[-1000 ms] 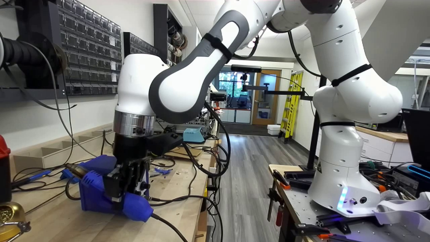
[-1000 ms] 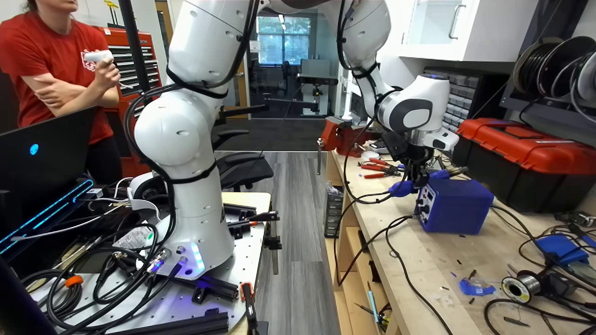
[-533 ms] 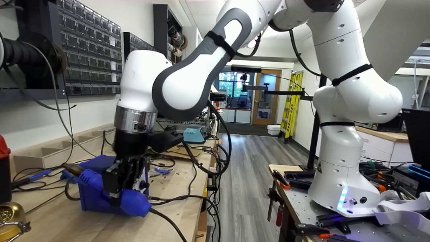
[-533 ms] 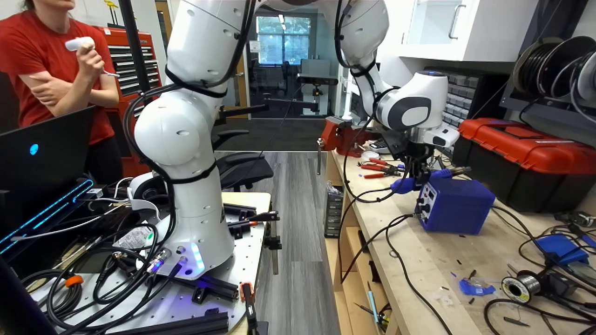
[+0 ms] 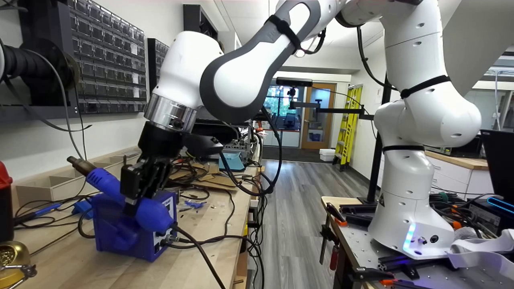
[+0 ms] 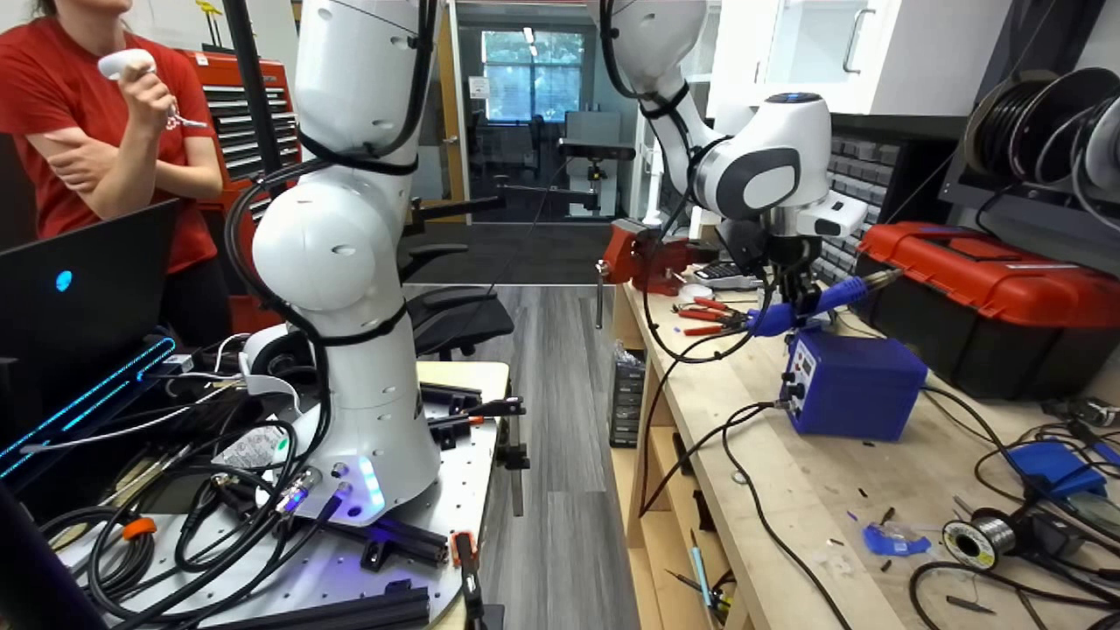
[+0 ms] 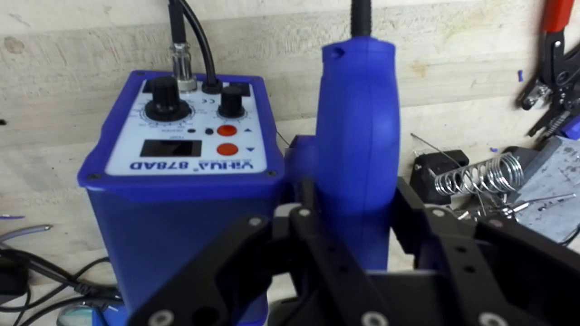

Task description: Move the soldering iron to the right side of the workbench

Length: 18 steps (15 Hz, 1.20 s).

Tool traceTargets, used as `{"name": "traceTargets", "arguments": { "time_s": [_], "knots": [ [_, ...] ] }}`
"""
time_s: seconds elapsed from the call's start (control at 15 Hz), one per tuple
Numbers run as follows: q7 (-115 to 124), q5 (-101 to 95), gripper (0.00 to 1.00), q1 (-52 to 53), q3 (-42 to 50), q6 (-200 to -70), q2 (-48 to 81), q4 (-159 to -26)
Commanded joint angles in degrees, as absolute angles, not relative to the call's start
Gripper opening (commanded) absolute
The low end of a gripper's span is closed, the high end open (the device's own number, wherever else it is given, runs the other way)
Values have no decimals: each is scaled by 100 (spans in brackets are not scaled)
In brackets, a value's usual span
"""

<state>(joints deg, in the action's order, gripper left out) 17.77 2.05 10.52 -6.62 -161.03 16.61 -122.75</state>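
The soldering iron is a blue handpiece with a metal nozzle and dark cord; it shows in both exterior views [image 5: 154, 216] [image 6: 836, 298] and in the wrist view [image 7: 358, 108]. My gripper [image 5: 134, 200] is shut on its body, with a finger on each side in the wrist view [image 7: 356, 194]. The iron is raised off the workbench [image 5: 209, 249], tilted with the nozzle up and the cord end lower. It hangs beside the blue soldering station [image 6: 862, 385]; I cannot tell if they touch. The finger behind the iron is hidden in an exterior view.
A black and red toolbox [image 6: 989, 315] stands behind the station. Red-handled pliers [image 6: 709, 317] and a red vise [image 6: 652, 262] lie farther along the bench. Cables, a solder spool [image 6: 980, 538] and a brass tip cleaner [image 5: 14, 257] are nearby. A person [image 6: 105, 157] stands at the back.
My gripper has risen with the iron in it, from low beside the station to about the height of its top. The iron has tilted, nozzle upward. The station has not visibly moved.
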Motion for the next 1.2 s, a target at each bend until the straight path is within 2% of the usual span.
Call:
{"name": "traceTargets", "arguments": {
  "time_s": [0.0,1.13],
  "knots": [
    [1695,161,16,1097,-564,-16410,1070,-12715],
    [1855,-528,16,648,-103,-15067,171,-12788]
  ]
}}
